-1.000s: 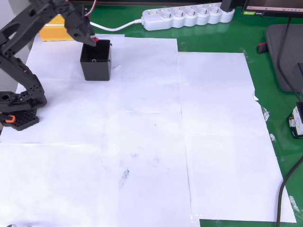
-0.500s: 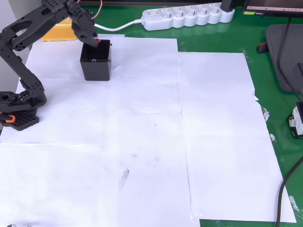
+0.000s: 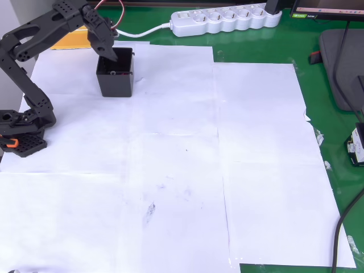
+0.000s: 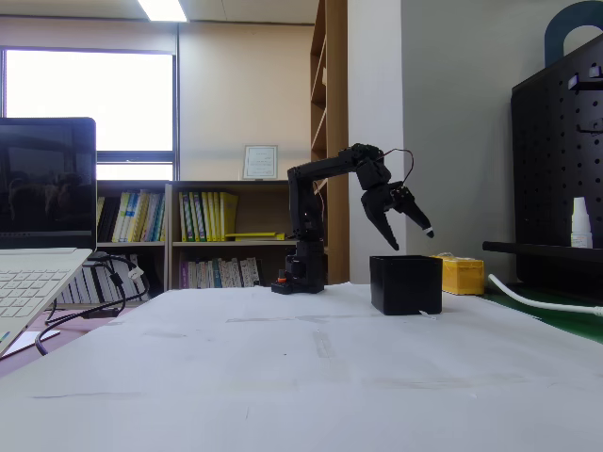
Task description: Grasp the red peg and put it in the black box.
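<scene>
The black box (image 3: 116, 85) stands on white paper at the back left in the overhead view, and right of centre in the fixed view (image 4: 405, 284). My black gripper (image 3: 111, 55) hangs just over the box's open top. In the fixed view the gripper (image 4: 412, 239) is open, its fingers spread in a V above the box with nothing between them. The red peg lies on the box floor.
A yellow block (image 3: 71, 40) lies just behind the box, partly under the arm. A white power strip (image 3: 227, 20) and its cable run along the back edge. The arm's base (image 3: 23, 136) sits at the left. A laptop (image 4: 38, 235) stands at the left.
The jaws have opened over the box. The red peg that showed at the fingertips half a second ago is gone from them. The gripper has dipped slightly toward the box.
</scene>
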Robot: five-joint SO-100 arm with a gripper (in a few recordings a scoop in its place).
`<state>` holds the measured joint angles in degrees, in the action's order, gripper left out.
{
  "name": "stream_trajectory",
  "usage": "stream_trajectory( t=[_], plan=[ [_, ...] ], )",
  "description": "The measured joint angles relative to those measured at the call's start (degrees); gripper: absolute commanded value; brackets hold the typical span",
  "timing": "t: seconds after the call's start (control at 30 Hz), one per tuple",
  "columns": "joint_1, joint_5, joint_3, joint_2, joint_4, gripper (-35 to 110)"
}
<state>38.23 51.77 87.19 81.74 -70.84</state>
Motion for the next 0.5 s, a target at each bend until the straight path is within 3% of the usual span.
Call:
stream_trajectory(
  t=[0.2,0.37,0.5],
  plan=[
    [-2.8,0.4,0.0,-1.3,1.5,0],
    [-9.5,10.4,-3.3,-11.7,2.6,0],
    [-20.0,19.5,-20.3,-25.4,11.1,0]
  ],
)
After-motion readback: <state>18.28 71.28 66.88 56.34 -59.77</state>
